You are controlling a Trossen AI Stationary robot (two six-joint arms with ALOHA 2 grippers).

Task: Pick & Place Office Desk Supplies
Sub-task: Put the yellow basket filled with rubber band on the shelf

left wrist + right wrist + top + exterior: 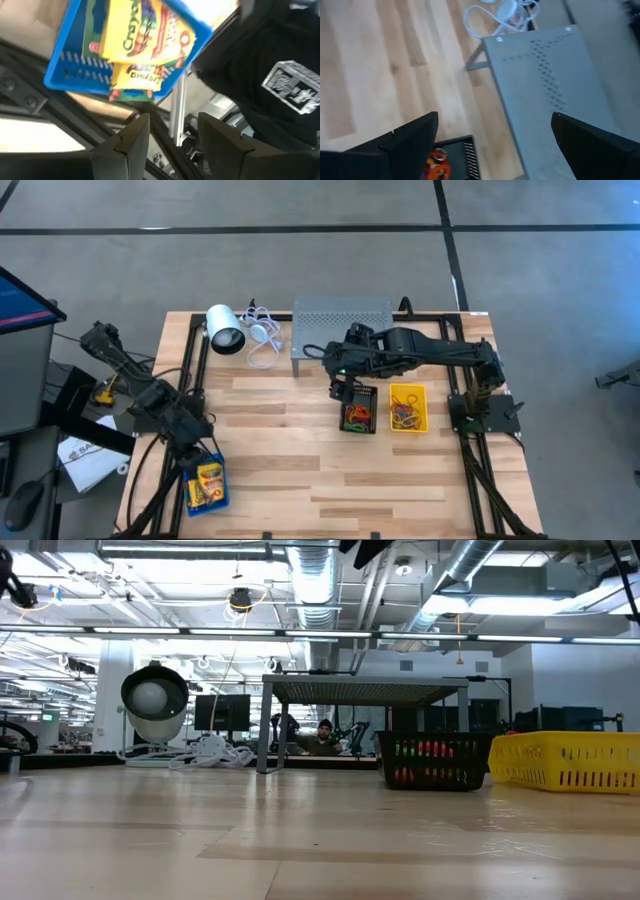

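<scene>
The blue bin [206, 485] sits at the table's near left corner with two yellow crayon boxes [142, 35] lying in it. My left gripper [193, 448] hovers just on its far side, open [174, 136] and empty. The black bin [359, 411] holds red and orange rubber bands [437, 165]. The yellow bin [407, 408] stands to its right with more bands inside. My right gripper [344, 392] hangs above the black bin's far left corner, fingers wide open [495, 145], holding nothing. Both bins rest flat on the table in the low view [435, 761].
A grey perforated metal stand [341, 326] stands at the far edge, just behind my right gripper. A white cylinder [225, 330] with its coiled white cable [262, 340] lies to the stand's left. Bare wood [290, 470] lies between the blue bin and the other two bins.
</scene>
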